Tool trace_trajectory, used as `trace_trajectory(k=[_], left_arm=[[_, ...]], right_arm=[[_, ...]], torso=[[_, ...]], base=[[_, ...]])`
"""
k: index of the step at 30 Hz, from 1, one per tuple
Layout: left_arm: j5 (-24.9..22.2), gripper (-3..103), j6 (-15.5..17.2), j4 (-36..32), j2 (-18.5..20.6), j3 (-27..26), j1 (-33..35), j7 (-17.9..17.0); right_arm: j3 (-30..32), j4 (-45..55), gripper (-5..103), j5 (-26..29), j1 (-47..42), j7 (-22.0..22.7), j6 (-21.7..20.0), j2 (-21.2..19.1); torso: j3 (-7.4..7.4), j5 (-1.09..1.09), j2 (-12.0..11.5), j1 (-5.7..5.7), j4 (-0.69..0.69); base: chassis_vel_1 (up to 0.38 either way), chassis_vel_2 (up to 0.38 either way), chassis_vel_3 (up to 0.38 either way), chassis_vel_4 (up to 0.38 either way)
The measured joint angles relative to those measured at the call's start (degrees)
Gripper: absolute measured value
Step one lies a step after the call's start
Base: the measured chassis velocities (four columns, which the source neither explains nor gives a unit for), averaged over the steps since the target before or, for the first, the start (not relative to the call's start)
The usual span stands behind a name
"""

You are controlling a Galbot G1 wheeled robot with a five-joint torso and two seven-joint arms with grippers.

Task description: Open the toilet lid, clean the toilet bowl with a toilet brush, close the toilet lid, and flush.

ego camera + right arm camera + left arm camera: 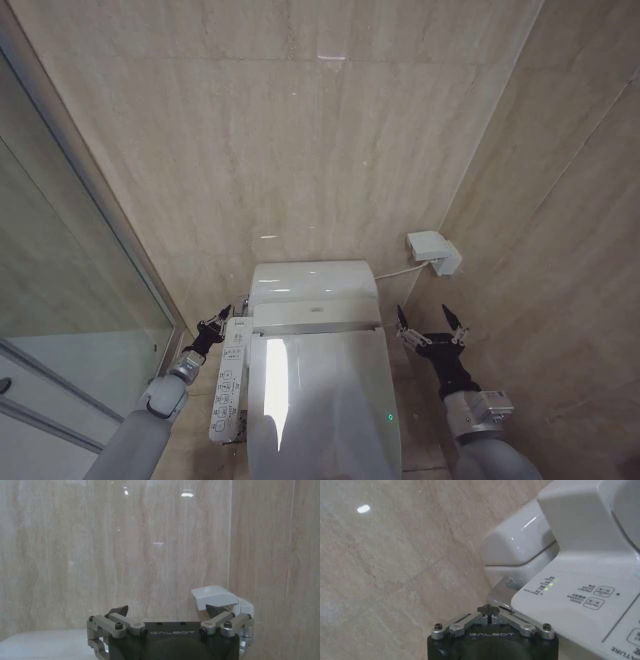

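The toilet lid [320, 400] is a glossy white oval lying flat and closed, so the toilet bowl is hidden under it. The toilet brush is out of view. My left gripper [222, 318] is shut and holds nothing. It hovers at the toilet's left rear, by the far corner of the side control panel [230, 385]. In the left wrist view the left gripper [489, 611] has its tips together, just short of a small metal part [502, 588] under the panel [590, 607]. My right gripper [427, 325] stands open and empty beside the lid's right rear corner, and the right wrist view shows this gripper [167, 613] facing the wall.
The toilet's white rear unit [312, 285] sits against the beige tiled wall. A white wall box [432, 250] with a cable hangs to the right, seen ahead of the right gripper as a white box [215, 596]. A glass shower door [60, 300] stands at the left.
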Motion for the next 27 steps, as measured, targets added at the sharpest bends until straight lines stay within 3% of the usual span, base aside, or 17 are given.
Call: trace_trajectory(k=[18, 27], left_arm=[[1.2, 0, 0.3, -4.3, 0.6, -2.6, 3.7, 0.4], [1.6, 0, 0.6, -5.7, 1.2, -3.5, 4.6, 0.4]], right_arm=[[0.0, 0.0, 100, 0.0, 0.0, 0.0, 0.0, 0.0], [0.0, 0.0, 100, 0.0, 0.0, 0.0, 0.0, 0.0]], torso=[[0.01, -0.07, 0.0, 0.0, -0.05], [0.01, -0.04, 0.0, 0.0, -0.01]], base=[[0.0, 0.0, 0.0, 0.0], [0.0, 0.0, 0.0, 0.0]])
